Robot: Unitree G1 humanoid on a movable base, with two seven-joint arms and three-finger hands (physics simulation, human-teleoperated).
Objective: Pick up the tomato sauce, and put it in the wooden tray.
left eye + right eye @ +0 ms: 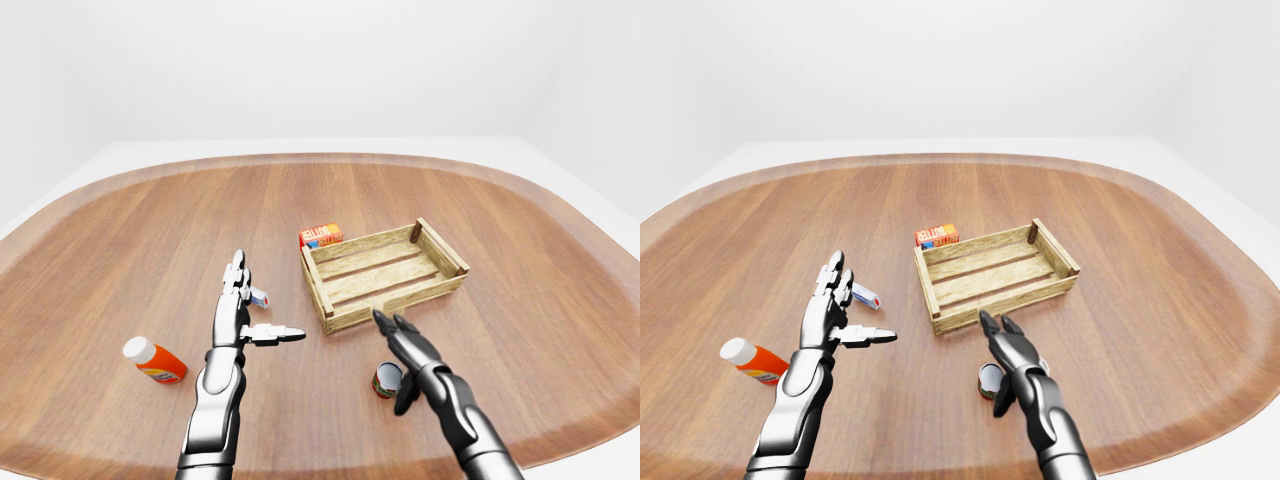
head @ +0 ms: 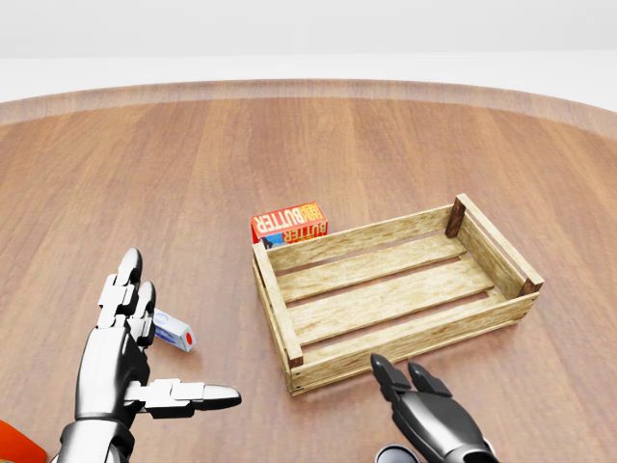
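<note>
The tomato sauce is a small can (image 1: 385,380) with a red and green label, standing upright on the wooden table just below the wooden tray (image 1: 392,301) in the left-eye view. My right hand (image 1: 394,358) hovers over the can's right side, open, its fingers pointing toward the tray and its thumb hanging beside the can. In the head view only the can's dark top (image 2: 393,454) shows at the bottom edge. The slatted tray holds nothing. My left hand (image 1: 250,318) is open and spread, left of the tray.
A red butter box (image 1: 321,235) leans at the tray's upper left corner. A small white and blue tube (image 1: 259,297) lies by my left fingers. An orange bottle with a white cap (image 1: 153,362) lies at lower left. The round table's edge (image 1: 560,448) curves nearby.
</note>
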